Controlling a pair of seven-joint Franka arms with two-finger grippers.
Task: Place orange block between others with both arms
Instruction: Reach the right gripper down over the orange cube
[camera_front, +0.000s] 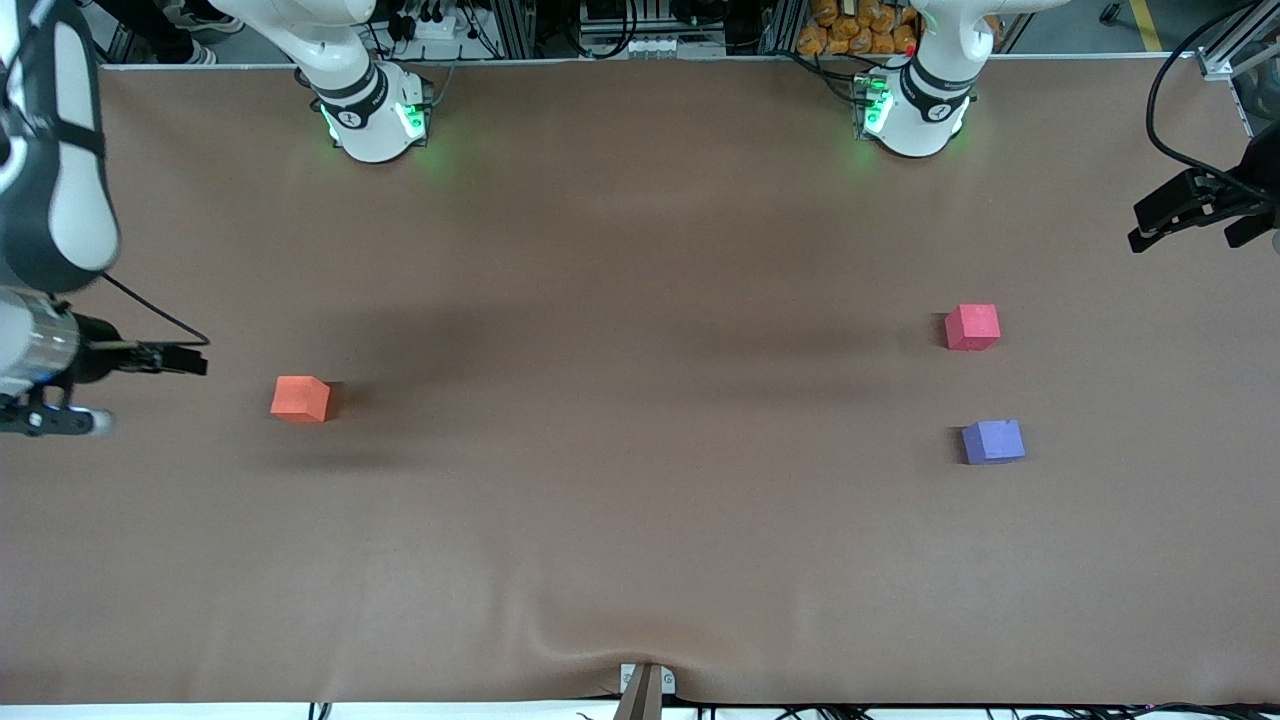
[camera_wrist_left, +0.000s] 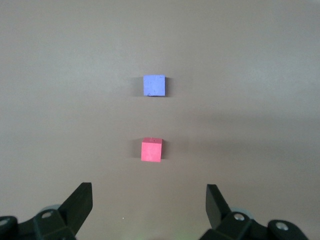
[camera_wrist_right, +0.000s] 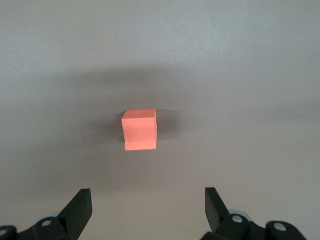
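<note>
The orange block (camera_front: 300, 398) (camera_wrist_right: 139, 129) lies on the brown table toward the right arm's end. My right gripper (camera_wrist_right: 147, 196) hangs above the table beside it, open and empty; that arm's hand (camera_front: 45, 375) shows at the table's end. The others lie toward the left arm's end. They are a pinkish-red cube (camera_front: 972, 327) (camera_wrist_left: 151, 149) and a blue-purple cube (camera_front: 993, 441) (camera_wrist_left: 154, 85) nearer the front camera, with a gap between them. My left gripper (camera_wrist_left: 149, 192) is open and empty, up beside the pinkish-red cube, its hand (camera_front: 1195, 205) at the table's end.
The two green-lit arm bases (camera_front: 375, 115) (camera_front: 915, 110) stand along the table edge farthest from the front camera. A black cable (camera_front: 1165, 120) loops over the corner at the left arm's end. A small bracket (camera_front: 645, 688) sits at the front edge, where the cloth wrinkles.
</note>
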